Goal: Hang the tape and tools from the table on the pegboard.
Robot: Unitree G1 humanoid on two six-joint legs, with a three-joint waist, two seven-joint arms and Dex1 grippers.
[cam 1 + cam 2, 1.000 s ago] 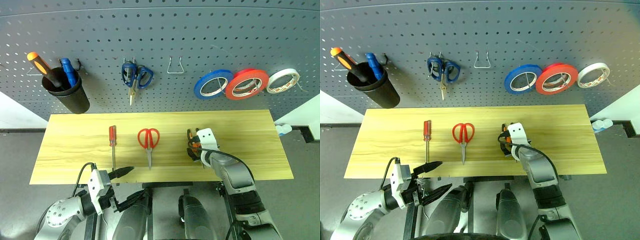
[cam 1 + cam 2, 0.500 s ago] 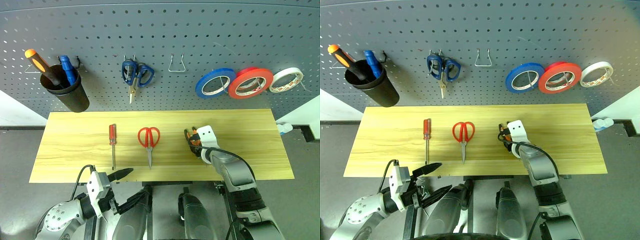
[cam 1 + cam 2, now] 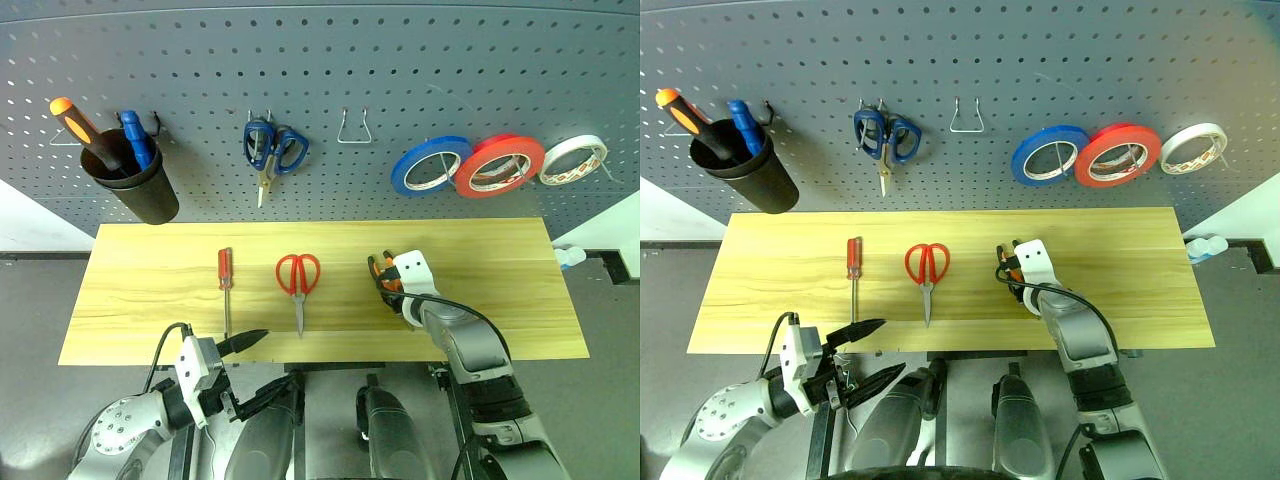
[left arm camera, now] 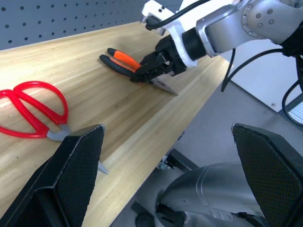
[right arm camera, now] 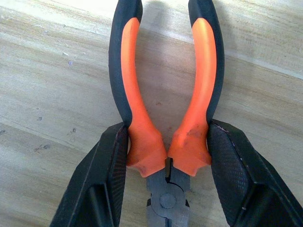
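— Tabletop from the head view?
— Right gripper clasps the pliers; red scissors and screwdriver lie beyond the left gripper, fingers spread.
— Right wrist view?
— Fingers pinch both handles beside the pivot.

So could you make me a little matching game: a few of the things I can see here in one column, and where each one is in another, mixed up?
Things:
1. red tape
2. pliers
3. red-handled scissors
4. blue screwdriver

Places:
A. lying free on the table
B. standing in the black cup
C. hanging on the pegboard
D. on the table, between the right gripper fingers

Pairs: 1-C, 2-D, 3-A, 4-B
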